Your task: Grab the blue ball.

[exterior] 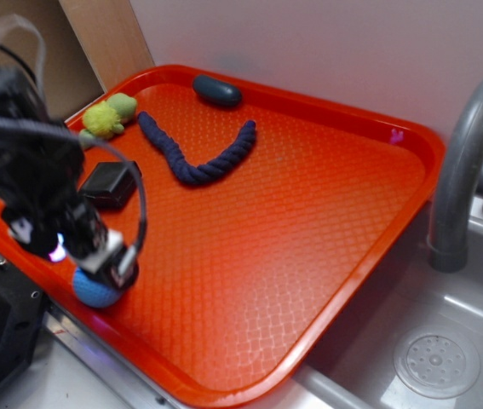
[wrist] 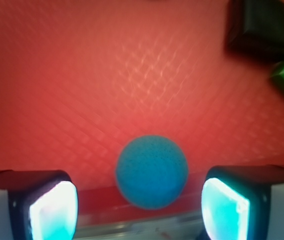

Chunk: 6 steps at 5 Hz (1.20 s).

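The blue ball (exterior: pixel 94 291) is a small light-blue textured sphere at the near left rim of the red tray (exterior: pixel 309 221). In the wrist view the blue ball (wrist: pixel 152 171) lies between and just beyond my two fingertips, touching neither. My gripper (exterior: pixel 109 260) hangs right over the ball and hides its top in the exterior view. The gripper (wrist: pixel 139 210) is open, with a wide gap between the pads (wrist: pixel 224 210).
A black block (exterior: pixel 110 184) sits on the tray left of centre; it also shows in the wrist view (wrist: pixel 259 27). A green plush toy (exterior: pixel 111 116), a navy braided rope (exterior: pixel 197 153) and a dark blue pebble (exterior: pixel 217 90) lie farther back. A grey faucet (exterior: pixel 467 162) and sink (exterior: pixel 437 358) are at right.
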Each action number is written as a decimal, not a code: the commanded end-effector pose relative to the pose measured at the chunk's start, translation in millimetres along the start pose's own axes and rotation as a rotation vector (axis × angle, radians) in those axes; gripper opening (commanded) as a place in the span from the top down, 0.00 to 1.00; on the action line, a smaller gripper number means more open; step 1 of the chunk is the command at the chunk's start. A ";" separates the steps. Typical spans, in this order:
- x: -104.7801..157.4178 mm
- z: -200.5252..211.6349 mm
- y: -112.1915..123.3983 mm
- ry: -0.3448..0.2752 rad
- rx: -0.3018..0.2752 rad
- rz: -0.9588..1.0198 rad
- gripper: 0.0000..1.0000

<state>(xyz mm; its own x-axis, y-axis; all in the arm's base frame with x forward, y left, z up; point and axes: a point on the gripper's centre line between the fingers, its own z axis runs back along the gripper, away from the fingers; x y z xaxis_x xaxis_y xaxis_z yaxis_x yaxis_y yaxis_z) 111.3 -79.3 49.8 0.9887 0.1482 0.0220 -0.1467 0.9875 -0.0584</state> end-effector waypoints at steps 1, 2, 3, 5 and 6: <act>15.8 -32.4 -27.1 -0.101 -0.284 -0.181 0.00; 13.8 -27.5 -37.9 -0.111 -0.250 -0.211 1.00; 17.2 -1.5 -40.0 -0.150 -0.206 -0.221 1.00; 46.3 97.4 -49.4 -0.266 -0.192 -0.142 1.00; 68.5 117.7 -47.2 -0.267 -0.091 -0.107 1.00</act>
<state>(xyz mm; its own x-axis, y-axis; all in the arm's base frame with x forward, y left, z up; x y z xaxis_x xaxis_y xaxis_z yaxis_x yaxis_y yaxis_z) 175.4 -100.6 155.4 0.9665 0.0450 0.2526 -0.0186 0.9942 -0.1058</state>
